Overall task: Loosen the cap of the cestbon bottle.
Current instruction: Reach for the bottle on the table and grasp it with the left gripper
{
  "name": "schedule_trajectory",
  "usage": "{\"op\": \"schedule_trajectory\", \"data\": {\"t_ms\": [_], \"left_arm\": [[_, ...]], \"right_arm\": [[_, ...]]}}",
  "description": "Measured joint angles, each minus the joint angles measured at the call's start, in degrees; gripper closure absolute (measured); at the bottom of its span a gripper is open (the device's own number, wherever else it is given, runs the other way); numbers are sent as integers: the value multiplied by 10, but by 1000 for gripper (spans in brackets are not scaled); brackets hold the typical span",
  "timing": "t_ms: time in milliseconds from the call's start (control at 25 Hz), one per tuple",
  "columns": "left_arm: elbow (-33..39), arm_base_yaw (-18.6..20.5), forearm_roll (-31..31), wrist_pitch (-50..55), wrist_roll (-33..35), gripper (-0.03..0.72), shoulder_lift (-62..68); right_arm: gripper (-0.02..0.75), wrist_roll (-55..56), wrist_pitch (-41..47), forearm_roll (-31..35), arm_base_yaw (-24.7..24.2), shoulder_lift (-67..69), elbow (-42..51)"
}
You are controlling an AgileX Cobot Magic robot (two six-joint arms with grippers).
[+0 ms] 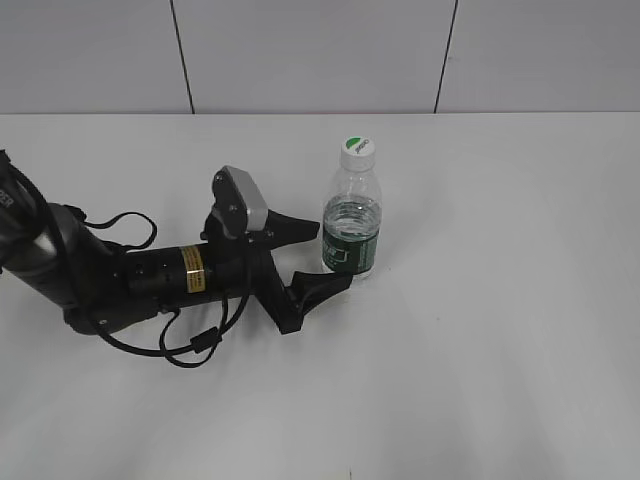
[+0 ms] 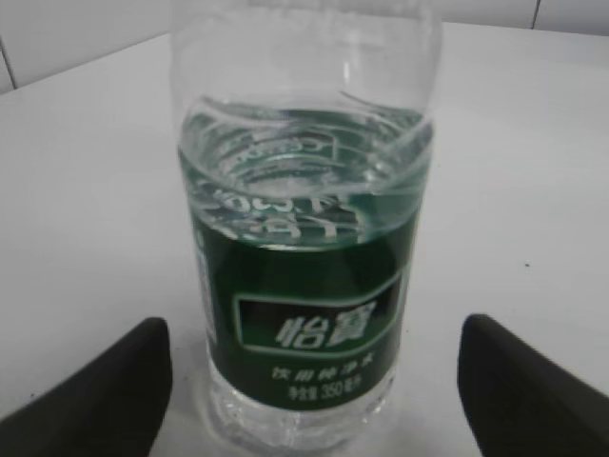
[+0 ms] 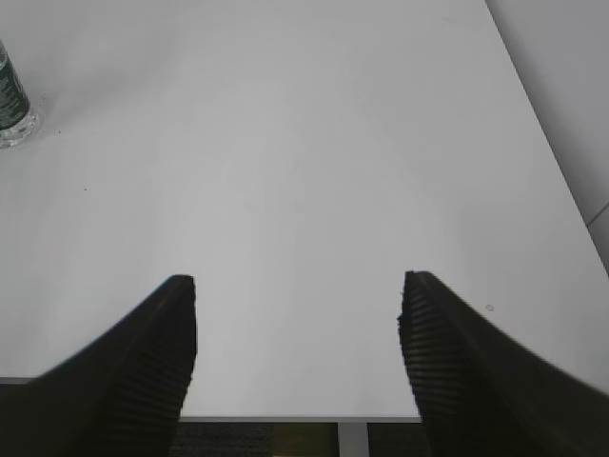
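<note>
My left pincer (image 1: 328, 255) is wide apart around the small clear plastic water bottle (image 1: 352, 222), so I should squeeze its green label gently and straight.

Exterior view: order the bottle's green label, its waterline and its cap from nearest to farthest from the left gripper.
1. Green label: low on the bottle, between the open fingers of the left gripper.
2. Waterline: mid-bottle, just above the label.
3. Cap: at the top, farthest.
</note>
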Motion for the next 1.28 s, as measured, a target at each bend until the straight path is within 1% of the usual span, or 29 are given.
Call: {"op": "schedule_trajectory", "data": {"t_ms": [240,560,960,1280], "left_arm": [[-1,-2,-14,-13,0,125,0],[-1,-4,-17,-36,0,125,0],[-13,-8,-34,-36,0,125,0],[-19,-8,-36,-30,0,125,0]], "right_arm": [[226,0,0,0,0,0,0],[226,0,0,0,0,0,0],[226,0,0,0,0,0,0],[226,0,0,0,0,0,0]]}}
